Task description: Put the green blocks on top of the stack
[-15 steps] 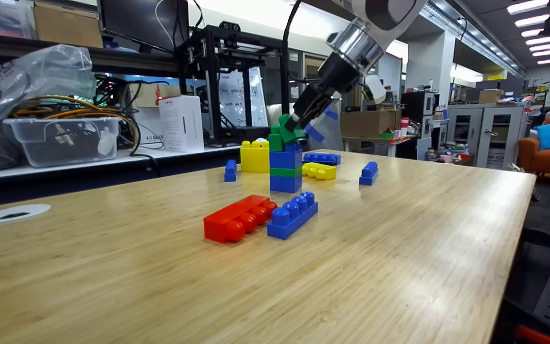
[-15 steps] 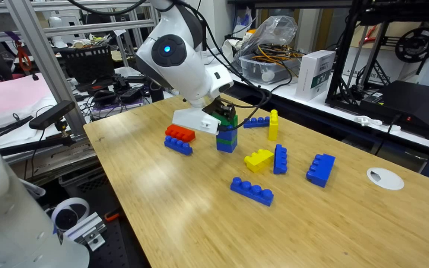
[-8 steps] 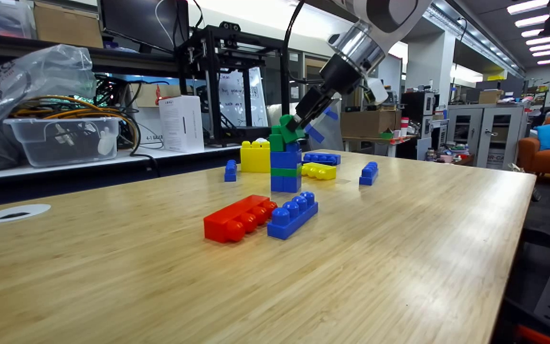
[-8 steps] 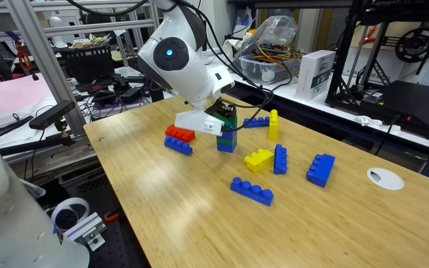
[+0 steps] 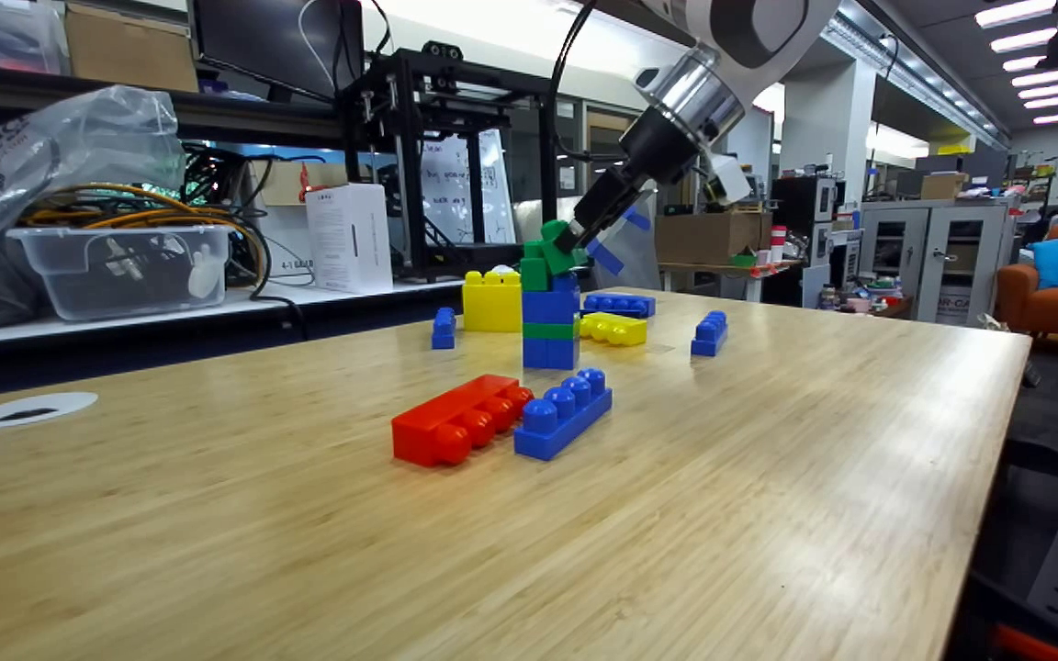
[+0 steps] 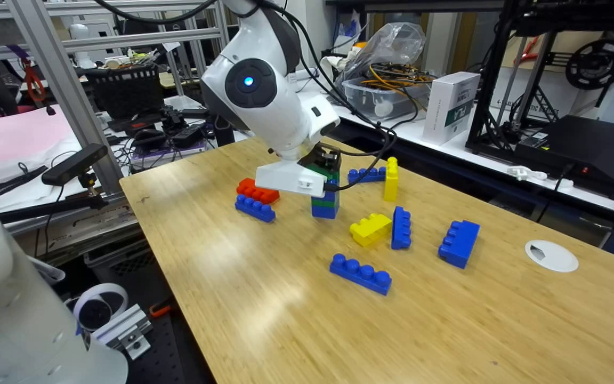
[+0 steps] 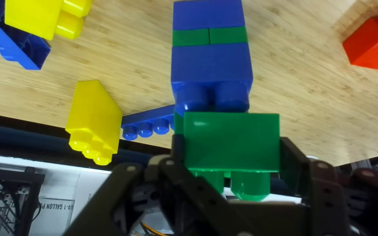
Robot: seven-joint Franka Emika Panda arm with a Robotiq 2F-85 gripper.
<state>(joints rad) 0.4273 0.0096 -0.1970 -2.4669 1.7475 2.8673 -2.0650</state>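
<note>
At the far left of the frame, in an exterior view, a clear plastic tub (image 5: 70,285) stands beyond the wooden table (image 5: 290,532). Rightward across the table come a small blue brick (image 5: 443,330), a chunky yellow block (image 5: 490,303) and, lower in the frame, a red brick (image 5: 455,408).

At centre rises the stack (image 5: 551,351), upright: blue, a thin green layer, then blue again. On the left part of its top sits the level green block (image 5: 534,274). Just beside it, higher and to the right, is the tilted green block (image 5: 559,243), over bare blue studs (image 7: 231,96). The gripper (image 7: 231,152) has that tilted block pinched between its two fingers (image 7: 292,160), one at each side in the wrist view. Further right lie a yellow brick (image 5: 616,328) and another blue brick (image 5: 710,332), with the arm (image 5: 694,92) slanted at upper right.

I judge the step in hand to be seating the last green block; the first looks placed. Whether the held one touches the stack, I cannot tell. The next move seems to call for turning it level, lining its underside up with the studs, and pressing straight down before the fingers part. Pushing while it is tilted could topple the stack.
</note>
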